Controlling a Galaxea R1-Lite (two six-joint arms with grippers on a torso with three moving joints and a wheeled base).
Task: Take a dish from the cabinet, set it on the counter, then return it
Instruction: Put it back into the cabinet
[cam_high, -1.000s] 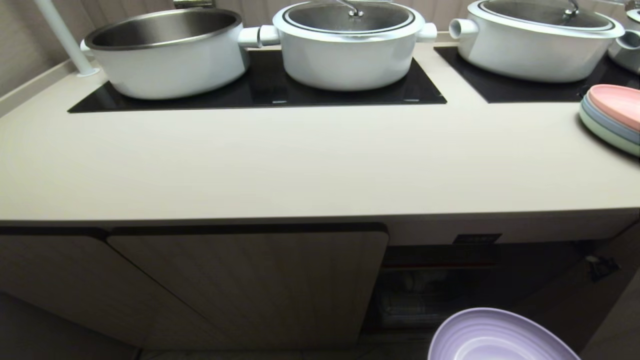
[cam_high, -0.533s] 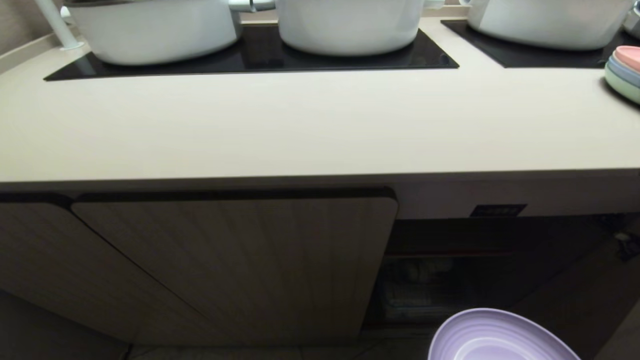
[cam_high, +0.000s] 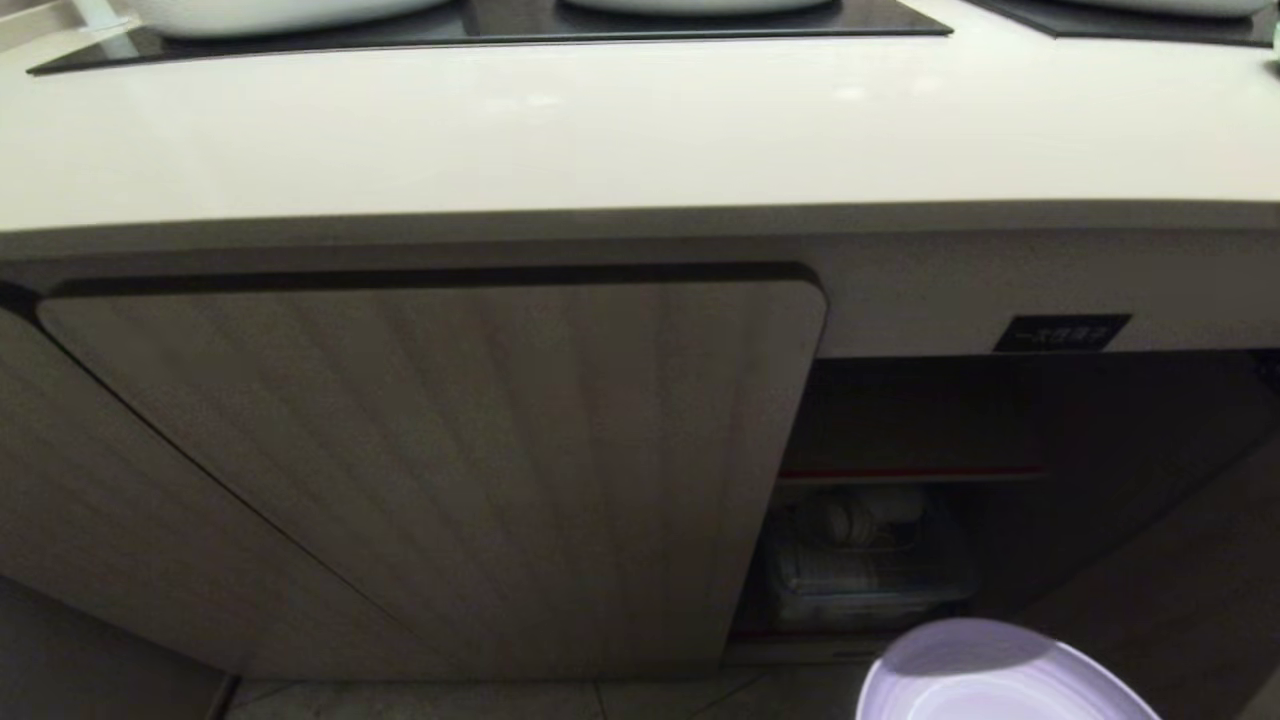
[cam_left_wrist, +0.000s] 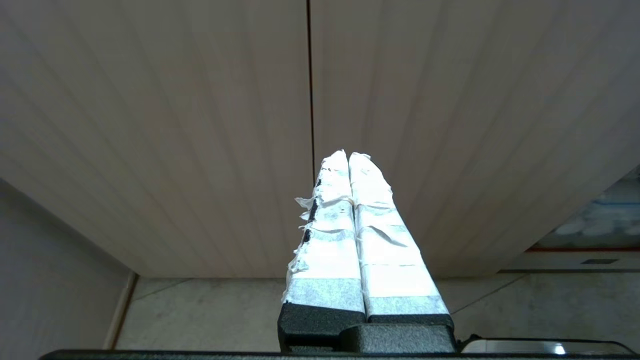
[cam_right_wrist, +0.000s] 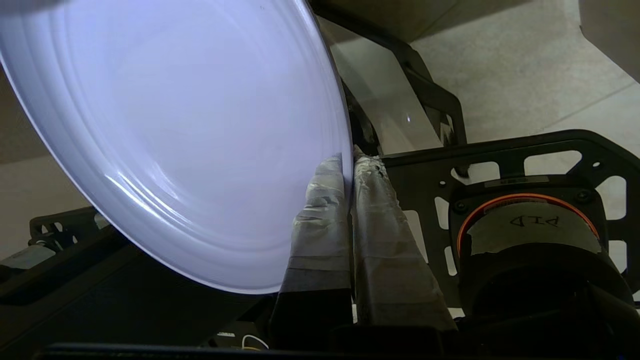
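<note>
The lavender dish (cam_high: 1000, 680) shows at the bottom right of the head view, low in front of the open cabinet (cam_high: 900, 480). In the right wrist view my right gripper (cam_right_wrist: 348, 160) is shut on the dish's (cam_right_wrist: 175, 130) rim, one taped finger on each face. The cabinet has a ribbed beige door (cam_high: 430, 460), a red-edged shelf and a small black label (cam_high: 1062, 332). The counter (cam_high: 640, 130) runs across the top of the head view. My left gripper (cam_left_wrist: 348, 156) is shut on nothing, parked in front of ribbed door panels (cam_left_wrist: 200, 125).
Black cooktop panels (cam_high: 500, 20) with white pot bottoms line the counter's far edge. A clear plastic box with pale items (cam_high: 865, 560) sits inside the cabinet under the shelf. Tiled floor (cam_left_wrist: 210, 315) lies below the doors. My own black base frame (cam_right_wrist: 525, 165) is under the plate.
The head camera has sunk: counter and pots slid up the picture, the pastel plate stack left the view, and the cabinet opening shows larger. The dish stays at the bottom right in the right gripper.
</note>
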